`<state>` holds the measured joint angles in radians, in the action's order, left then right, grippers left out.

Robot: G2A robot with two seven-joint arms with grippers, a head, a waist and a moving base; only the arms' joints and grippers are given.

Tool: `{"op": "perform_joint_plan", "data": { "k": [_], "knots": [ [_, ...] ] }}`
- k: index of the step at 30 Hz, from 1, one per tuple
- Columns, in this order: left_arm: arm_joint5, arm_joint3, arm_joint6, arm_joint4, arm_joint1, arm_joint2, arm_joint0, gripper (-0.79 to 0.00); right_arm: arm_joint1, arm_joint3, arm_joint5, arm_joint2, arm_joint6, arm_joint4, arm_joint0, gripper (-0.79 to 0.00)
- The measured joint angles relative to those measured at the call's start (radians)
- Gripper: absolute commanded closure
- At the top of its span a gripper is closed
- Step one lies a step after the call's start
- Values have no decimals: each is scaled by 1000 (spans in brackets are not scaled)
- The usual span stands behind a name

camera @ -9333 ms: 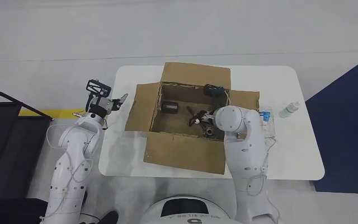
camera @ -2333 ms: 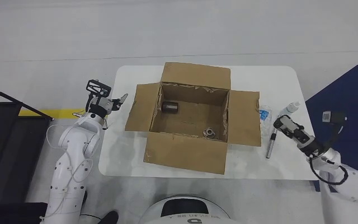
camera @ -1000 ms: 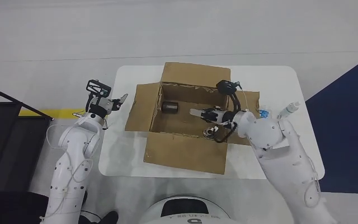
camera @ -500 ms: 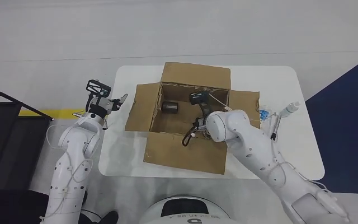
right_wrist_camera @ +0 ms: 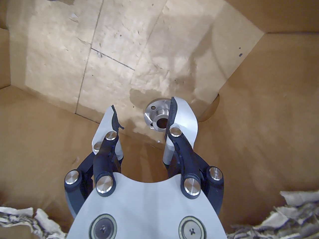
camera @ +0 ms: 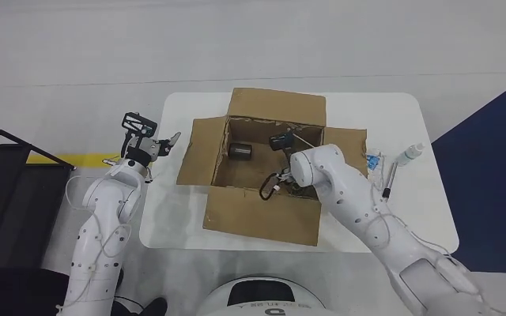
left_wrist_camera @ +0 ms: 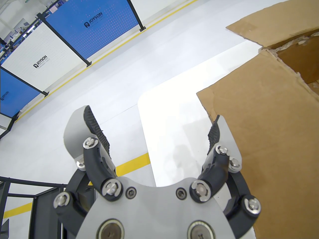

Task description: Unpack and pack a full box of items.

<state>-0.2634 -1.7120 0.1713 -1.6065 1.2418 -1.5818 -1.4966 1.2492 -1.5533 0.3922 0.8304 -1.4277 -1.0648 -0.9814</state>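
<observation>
Box [camera: 273, 120] sat open in the middle of the white surface [camera: 411, 213], with its flaps [camera: 263, 215] folded out flat, presumably so an arm could come in from above. It looked mostly unpacked. A bottle [camera: 409, 154], a pen [camera: 387, 180] and a small blue-and-white packet [camera: 374, 162] lay on the surface just beside the right flap [camera: 348, 166], likely set there to stay within reach for repacking. Two things lay inside the box: a dark cylinder [camera: 240, 149] on its side near the left wall, and a metal flange [right_wrist_camera: 153, 111] flat on the box floor near a wall. The right arm was down inside the box over the flange. The right claw [right_wrist_camera: 143, 110] was spread open with nothing gripped, the flange's raised hub sitting in the gap and nearer one finger. I could not tell whether they touched. My guess is it was lined up to pinch the hub, since the flat base offers little to grab. The nearby wall left little room, so a finger could scrape the cardboard or nudge the flange away. The left claw [left_wrist_camera: 152, 115] was open and empty, held off the surface's left edge beside the left flap [left_wrist_camera: 261, 150] without touching it, probably parked clear of the working arm.
</observation>
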Motion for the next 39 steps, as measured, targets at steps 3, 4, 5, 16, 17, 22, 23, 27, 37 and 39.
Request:
{"op": "perform_joint_plan", "data": {
  "k": [3, 4, 5, 16, 17, 22, 23, 27, 37, 39],
  "knots": [
    [0, 0, 0, 0, 0, 0, 0, -785, 3, 2, -19, 19, -19, -23, -16, -425],
    [0, 0, 0, 0, 0, 0, 0, -785, 4, 4, -25, 26, -25, -32, -21, -413],
    [0, 0, 0, 0, 0, 0, 0, -785, 6, 6, -33, 35, -33, -43, -27, -400],
    [0, 0, 0, 0, 0, 0, 0, -785, 44, 64, -99, 63, -99, -128, -41, -299],
    [0, 0, 0, 0, 0, 0, 0, -785, 50, 72, -105, 62, -105, -138, -40, -265],
    [0, 0, 0, 0, 0, 0, 0, -785, 74, 90, -108, 61, -108, -175, -37, 0],
    [0, 0, 0, 0, 0, 0, 0, -785, 80, 95, -108, 63, -108, -189, -36, 0],
    [0, 0, 0, 0, 0, 0, 0, -785, 102, 95, -108, 59, -108, -225, -39, 0],
    [0, 0, 0, 0, 0, 0, 0, -785, 125, -138, -18, 159, -18, -215, -131, 0],
    [0, 0, 0, 0, 0, 0, 0, -785, 122, -187, 0, 190, 12, -196, -161, 0]
  ]
}}
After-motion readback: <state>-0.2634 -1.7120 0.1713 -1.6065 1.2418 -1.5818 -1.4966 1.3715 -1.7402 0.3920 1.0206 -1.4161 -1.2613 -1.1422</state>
